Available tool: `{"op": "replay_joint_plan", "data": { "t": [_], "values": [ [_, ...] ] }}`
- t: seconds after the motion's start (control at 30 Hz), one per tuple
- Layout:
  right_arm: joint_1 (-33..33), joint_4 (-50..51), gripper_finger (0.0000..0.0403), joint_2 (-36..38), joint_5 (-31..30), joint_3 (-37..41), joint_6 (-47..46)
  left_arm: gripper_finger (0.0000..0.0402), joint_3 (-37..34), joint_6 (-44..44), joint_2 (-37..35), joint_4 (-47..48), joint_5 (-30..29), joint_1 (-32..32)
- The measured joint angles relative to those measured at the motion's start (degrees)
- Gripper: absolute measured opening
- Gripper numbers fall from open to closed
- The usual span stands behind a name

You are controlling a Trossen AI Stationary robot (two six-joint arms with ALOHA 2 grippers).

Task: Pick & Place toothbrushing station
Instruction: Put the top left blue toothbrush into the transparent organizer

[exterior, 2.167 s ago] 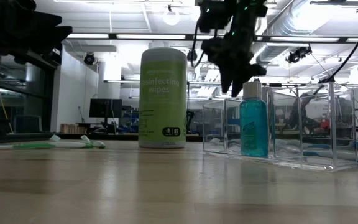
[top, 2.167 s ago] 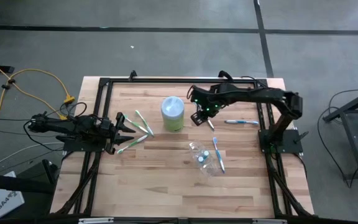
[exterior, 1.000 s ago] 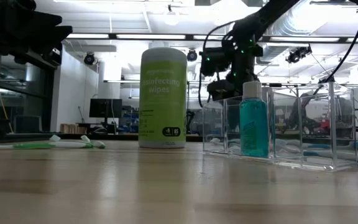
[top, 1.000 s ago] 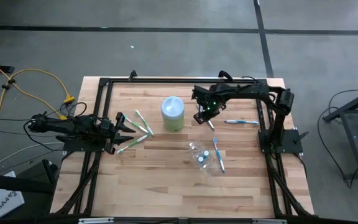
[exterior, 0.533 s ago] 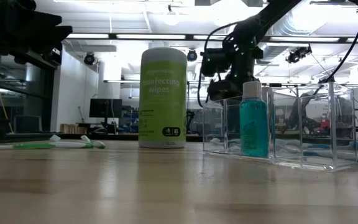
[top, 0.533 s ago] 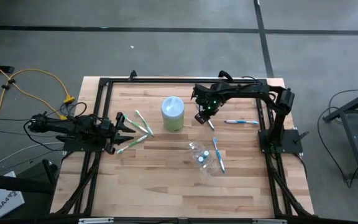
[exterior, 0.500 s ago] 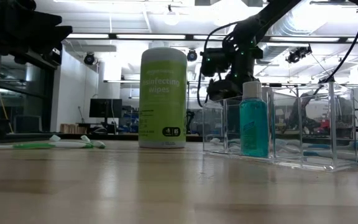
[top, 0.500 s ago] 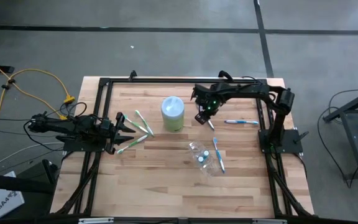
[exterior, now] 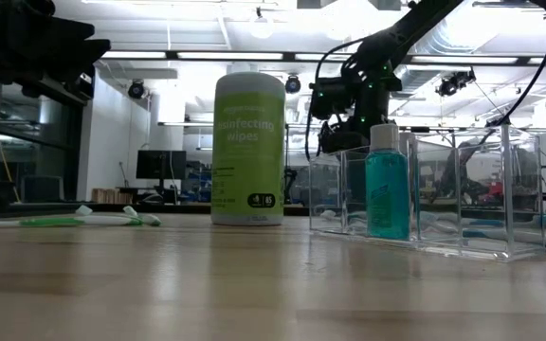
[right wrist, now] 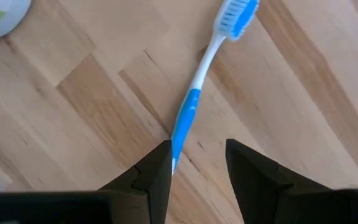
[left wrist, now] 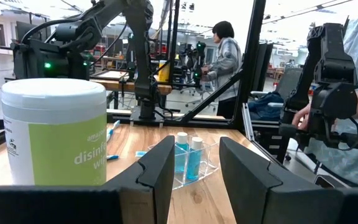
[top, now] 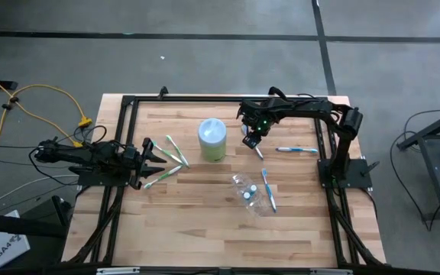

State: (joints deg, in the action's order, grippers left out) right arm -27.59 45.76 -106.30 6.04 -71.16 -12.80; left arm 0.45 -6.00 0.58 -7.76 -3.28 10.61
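Table (top: 205, 229) from above: right gripper (top: 251, 140) sits just right of the green-labelled wipes canister (top: 211, 140), over the handle end of a blue-white toothbrush (top: 259, 152). Second blue-white brush (top: 297, 150) lies further right, third one (top: 269, 189) beside the clear plastic container (top: 248, 191) nearer the table's middle, with white-capped blue tubes (top: 249, 191) in it. Left gripper (top: 157, 158) parked at the left edge, green-white toothbrushes (top: 176, 150) scattered just in front of it.

Low view: right arm's gripper (exterior: 337, 137) hangs behind the clear container (exterior: 425, 199), low near the tabletop. Teal bottle (exterior: 388, 183) stands in the container's front compartment. Canister (exterior: 249, 149) left of that, green-white brush (exterior: 74, 220) flat on the wood at far left.

Left wrist view: fingers (left wrist: 159, 168) spread apart, nothing between them; canister (left wrist: 53, 130) close ahead, container with two blue tubes (left wrist: 188, 158) beyond. Person in the room behind the table.

Right wrist view: fingers (right wrist: 157, 171) spread, blue-white toothbrush (right wrist: 197, 93) lying diagonally on the wood, its handle end running down to the gap beside one finger. Contact: can't tell. Brush head points away from the gripper.
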Motion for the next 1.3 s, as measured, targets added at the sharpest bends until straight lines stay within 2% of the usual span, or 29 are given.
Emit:
{"op": "replay_joint_plan", "data": {
  "t": [0.47, 0.6, 0.83, 1.3],
  "values": [
    [0.1, -4.1, 0.0142, 0.0, 2.0, 0.0, -0.5, 0.0124, 0.0, 0.0, 0.0, 0.0, 0.0, 0.0],
    [0.1, -4.7, 0.0155, 0.0, 2.8, 0.0, 0.5, 0.0124, 0.0, 0.0, 0.0, 0.0, 0.0, 0.0],
    [0.2, -6.9, 0.0188, 0.0, -0.5, 0.0, -1.7, 0.0124, 0.0, 0.0, 0.0, 0.0, 0.0, 0.0],
    [0.2, -7.7, 0.0185, 0.0, -0.4, 0.0, -6.8, 0.0124, 0.0, 0.0, 0.0, 0.0, 0.0, 0.0]
  ]
}}
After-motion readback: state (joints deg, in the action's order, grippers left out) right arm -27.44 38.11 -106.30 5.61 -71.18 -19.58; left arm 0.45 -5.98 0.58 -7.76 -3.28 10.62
